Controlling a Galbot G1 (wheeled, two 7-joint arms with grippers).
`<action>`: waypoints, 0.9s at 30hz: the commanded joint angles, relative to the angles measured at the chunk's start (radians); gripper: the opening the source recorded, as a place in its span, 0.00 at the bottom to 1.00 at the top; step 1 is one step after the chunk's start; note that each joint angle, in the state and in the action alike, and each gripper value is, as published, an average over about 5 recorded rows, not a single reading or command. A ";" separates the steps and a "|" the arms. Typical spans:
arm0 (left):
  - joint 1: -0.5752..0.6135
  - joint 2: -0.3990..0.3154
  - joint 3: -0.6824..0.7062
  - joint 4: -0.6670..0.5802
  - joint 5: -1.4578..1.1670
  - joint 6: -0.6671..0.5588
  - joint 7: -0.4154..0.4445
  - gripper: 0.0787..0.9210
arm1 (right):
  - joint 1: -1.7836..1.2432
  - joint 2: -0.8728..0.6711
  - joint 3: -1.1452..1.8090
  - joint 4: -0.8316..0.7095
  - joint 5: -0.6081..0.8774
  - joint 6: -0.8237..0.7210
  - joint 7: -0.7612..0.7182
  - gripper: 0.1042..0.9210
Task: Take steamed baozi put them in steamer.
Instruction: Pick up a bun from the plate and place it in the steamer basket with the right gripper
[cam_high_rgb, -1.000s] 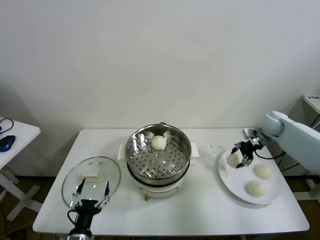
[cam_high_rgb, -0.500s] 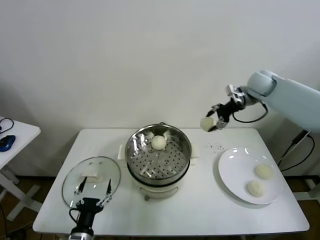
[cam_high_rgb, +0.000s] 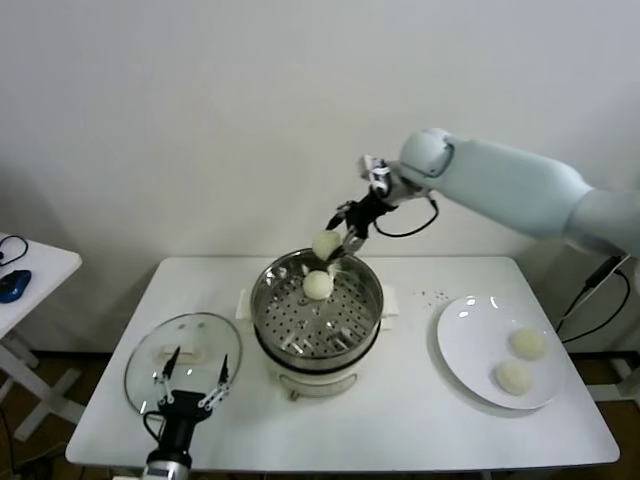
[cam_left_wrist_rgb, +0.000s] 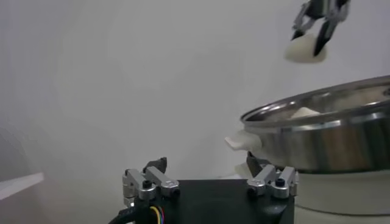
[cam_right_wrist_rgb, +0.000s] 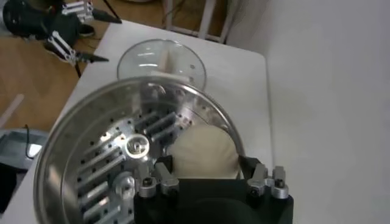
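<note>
Swinging in from the plate, the right gripper, closed on a baozi, now hangs over the steamer's far rim; released here, it could strike the rim or the bun inside. Left gripper idles wide open near the counter's front edge.

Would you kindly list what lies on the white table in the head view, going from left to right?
Round glass lid with a white handle → shiny stainless-steel steamer pot → flat white plate holding two cream-white baozi buns.

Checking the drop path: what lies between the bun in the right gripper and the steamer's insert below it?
In the head view, another baozi sits on the steamer insert beneath the held baozi in the right gripper.
</note>
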 joint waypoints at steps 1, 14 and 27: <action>0.010 0.001 0.011 -0.001 0.010 -0.001 0.001 0.88 | -0.082 0.146 -0.028 -0.020 0.034 -0.021 0.027 0.74; -0.003 -0.003 0.003 -0.011 0.004 0.015 0.004 0.88 | -0.127 0.184 -0.040 -0.089 -0.032 -0.007 -0.001 0.74; -0.003 -0.006 0.003 0.007 0.000 0.012 0.002 0.88 | -0.139 0.173 -0.045 -0.084 -0.080 0.008 -0.015 0.74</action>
